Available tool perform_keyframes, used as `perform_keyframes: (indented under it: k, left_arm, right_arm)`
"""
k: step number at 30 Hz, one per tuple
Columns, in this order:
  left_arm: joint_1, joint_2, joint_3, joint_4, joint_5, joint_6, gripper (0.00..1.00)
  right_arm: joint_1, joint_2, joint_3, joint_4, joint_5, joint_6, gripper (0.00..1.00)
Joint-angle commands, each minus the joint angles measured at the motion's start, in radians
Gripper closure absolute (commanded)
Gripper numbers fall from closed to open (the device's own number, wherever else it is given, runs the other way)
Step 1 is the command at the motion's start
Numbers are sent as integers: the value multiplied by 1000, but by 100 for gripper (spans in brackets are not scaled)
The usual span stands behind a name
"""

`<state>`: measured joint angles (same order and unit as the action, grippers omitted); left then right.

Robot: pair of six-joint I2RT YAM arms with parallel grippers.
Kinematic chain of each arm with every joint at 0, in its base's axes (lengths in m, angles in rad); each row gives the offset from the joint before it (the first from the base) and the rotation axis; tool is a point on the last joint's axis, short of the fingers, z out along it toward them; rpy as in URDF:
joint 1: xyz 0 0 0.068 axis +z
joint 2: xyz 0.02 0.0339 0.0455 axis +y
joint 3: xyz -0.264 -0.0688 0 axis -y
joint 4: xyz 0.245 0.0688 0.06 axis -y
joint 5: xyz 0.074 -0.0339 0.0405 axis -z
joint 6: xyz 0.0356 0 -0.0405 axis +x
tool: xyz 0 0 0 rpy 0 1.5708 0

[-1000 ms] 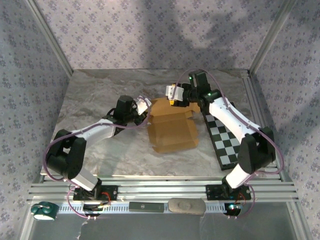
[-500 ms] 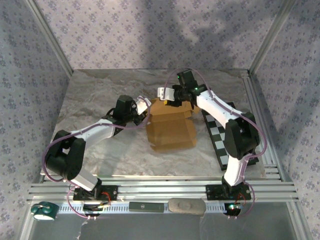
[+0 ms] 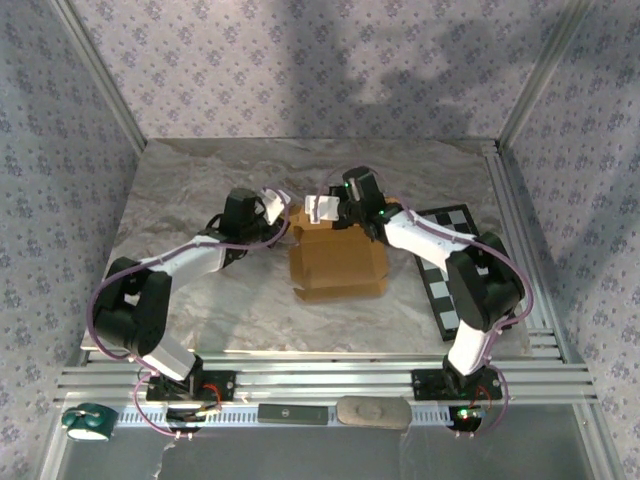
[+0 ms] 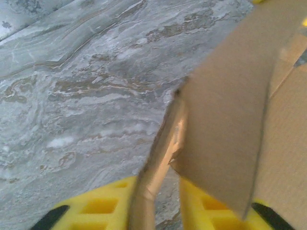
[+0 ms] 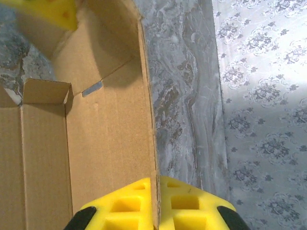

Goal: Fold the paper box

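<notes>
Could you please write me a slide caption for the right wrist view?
Right hand pinching the edge of one wall of the partly folded cardboard box on the marble table.

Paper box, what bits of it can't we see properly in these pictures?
Top view: the paper box has its far edge hidden under the left gripper and right gripper.
Left wrist view: its flap is blurred and cut off at the right edge; whether the fingers pinch it is unclear.
Top view: the right arm covers part of the checkered board.
</notes>
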<state>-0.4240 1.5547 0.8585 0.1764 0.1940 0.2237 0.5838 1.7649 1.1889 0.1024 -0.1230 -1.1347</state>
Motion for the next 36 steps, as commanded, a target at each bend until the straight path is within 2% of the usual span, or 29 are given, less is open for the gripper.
perform_keyframes:
  k: [1, 6, 9, 11, 12, 14, 16, 17, 19, 23, 28, 31, 36]
  left_arm:
    - [16, -36, 15, 8, 2, -112, 62]
    - [36, -104, 14, -56, -36, -234, 56]
    - [43, -148, 7, -92, -93, -315, 54]
    - [60, -171, -1, -114, -129, -446, 49]
    - [74, -175, 12, -158, -129, -540, 49]
    - [83, -176, 38, -225, -87, -659, 56]
    - [76, -178, 17, -216, -14, -754, 63]
    - [55, -177, -12, -180, 10, -766, 64]
    - [14, -164, -52, -149, -32, -749, 65]
    - [-6, -40, -49, -62, -12, -735, 66]
    - [-84, 100, 12, -46, -106, -684, 67]
    - [-109, 144, -6, 16, -119, -682, 64]
    - [-106, 253, 79, 31, -175, -650, 58]
  right_arm:
    - [21, 9, -101, 139, 106, 12, 100]
    - [42, 57, -173, 304, 182, 8, 100]
    - [41, 79, -168, 312, 197, 16, 100]
    - [39, 80, -156, 286, 191, 33, 100]
    - [36, 79, -147, 266, 180, 43, 100]
    - [28, 81, -135, 227, 161, 62, 100]
    - [18, 72, -112, 152, 121, 75, 100]
    - [13, 70, -100, 123, 104, 82, 100]
    - [-3, 65, -65, 51, 67, 95, 100]
    - [-32, 77, 12, -61, 13, 115, 100]
    - [-58, 105, 110, -172, -44, 129, 100]
    - [-69, 125, 172, -243, -70, 137, 100]
    - [-86, 146, 241, -328, -105, 153, 100]
